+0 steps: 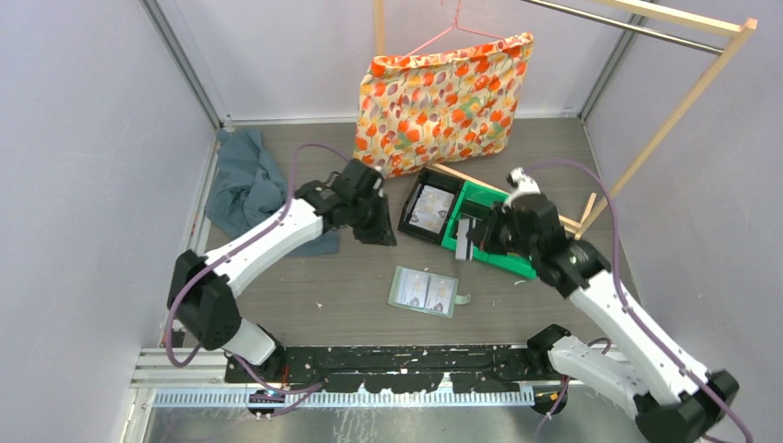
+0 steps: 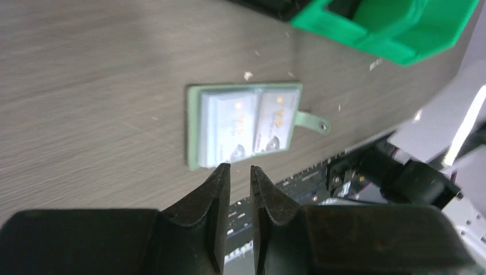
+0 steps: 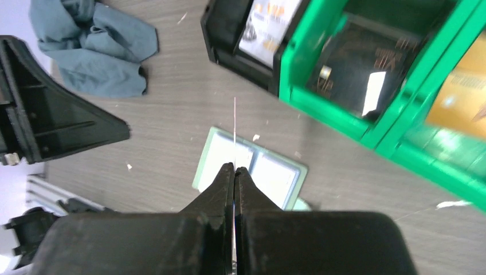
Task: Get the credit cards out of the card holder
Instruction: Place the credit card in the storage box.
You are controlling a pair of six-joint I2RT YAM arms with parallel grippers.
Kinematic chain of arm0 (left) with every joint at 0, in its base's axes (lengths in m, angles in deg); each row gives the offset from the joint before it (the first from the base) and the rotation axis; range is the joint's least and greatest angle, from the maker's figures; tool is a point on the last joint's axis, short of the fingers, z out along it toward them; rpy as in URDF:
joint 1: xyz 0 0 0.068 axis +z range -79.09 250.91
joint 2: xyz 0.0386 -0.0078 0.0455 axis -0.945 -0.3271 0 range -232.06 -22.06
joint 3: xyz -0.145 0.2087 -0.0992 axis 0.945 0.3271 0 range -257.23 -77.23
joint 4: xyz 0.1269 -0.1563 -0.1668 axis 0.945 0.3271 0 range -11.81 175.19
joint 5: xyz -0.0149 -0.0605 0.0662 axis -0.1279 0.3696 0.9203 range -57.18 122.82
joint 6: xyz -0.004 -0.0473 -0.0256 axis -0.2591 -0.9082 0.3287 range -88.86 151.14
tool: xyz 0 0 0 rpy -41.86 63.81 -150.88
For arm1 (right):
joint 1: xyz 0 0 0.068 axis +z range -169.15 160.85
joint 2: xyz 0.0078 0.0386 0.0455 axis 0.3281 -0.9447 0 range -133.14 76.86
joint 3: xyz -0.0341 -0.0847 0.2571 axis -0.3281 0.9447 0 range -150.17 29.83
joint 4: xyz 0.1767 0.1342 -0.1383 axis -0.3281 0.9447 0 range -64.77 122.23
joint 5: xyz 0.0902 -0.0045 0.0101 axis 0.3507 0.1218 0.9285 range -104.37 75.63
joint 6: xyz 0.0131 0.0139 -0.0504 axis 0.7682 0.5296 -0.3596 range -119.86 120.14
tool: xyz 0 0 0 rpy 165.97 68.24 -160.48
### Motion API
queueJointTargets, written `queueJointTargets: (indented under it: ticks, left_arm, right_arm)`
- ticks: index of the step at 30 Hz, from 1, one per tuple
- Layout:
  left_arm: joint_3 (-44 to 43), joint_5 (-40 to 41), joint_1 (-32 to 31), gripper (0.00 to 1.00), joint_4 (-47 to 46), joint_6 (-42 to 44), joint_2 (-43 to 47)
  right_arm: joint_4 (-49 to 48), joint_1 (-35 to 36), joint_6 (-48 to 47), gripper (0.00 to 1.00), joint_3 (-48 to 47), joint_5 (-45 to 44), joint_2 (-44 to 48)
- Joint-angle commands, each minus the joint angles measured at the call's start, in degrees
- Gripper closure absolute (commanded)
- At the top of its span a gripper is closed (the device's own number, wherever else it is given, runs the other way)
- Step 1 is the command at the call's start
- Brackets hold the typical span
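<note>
Between arms on worktop (image 1: 351, 300), card holder (image 1: 423, 291) lies open, credit cards (image 2: 229, 123) inside. My right end effector (image 3: 235, 169) pinches thin card (image 3: 234, 123) by edge; I fear slip or twist. Left end effector (image 2: 240, 167) barely parted, empty.

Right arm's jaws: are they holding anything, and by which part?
A credit card, seen edge-on as a thin line, pinched at its near end between the shut jaws.

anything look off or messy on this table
Mostly tidy. Small pale scraps are scattered on the table around the open card holder. The blue-grey cloth lies crumpled at the far left. The right gripper pinches what looks like a credit card, seen edge-on.
</note>
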Motion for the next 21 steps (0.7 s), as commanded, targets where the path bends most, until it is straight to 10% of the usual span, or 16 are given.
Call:
queueJointTargets:
  ticks: [1,8,21]
  left_arm:
    - [1.21,2.81,6.13,0.78,4.53,1.54,7.45]
    - [6.10,4.14,10.02,0.76,4.28,0.11,15.43]
    - [15.98,5.55,14.10,0.75,3.35,-2.49,30.33]
  right_arm:
    - [4.47,0.41,-14.03,0.99,-15.83,-6.60,-12.61]
    - [0.68,2.66,-27.61,0.99,-32.99,-17.75,-32.72]
    - [-33.26,7.17,-50.45,0.99,-26.01,-26.81,-50.68]
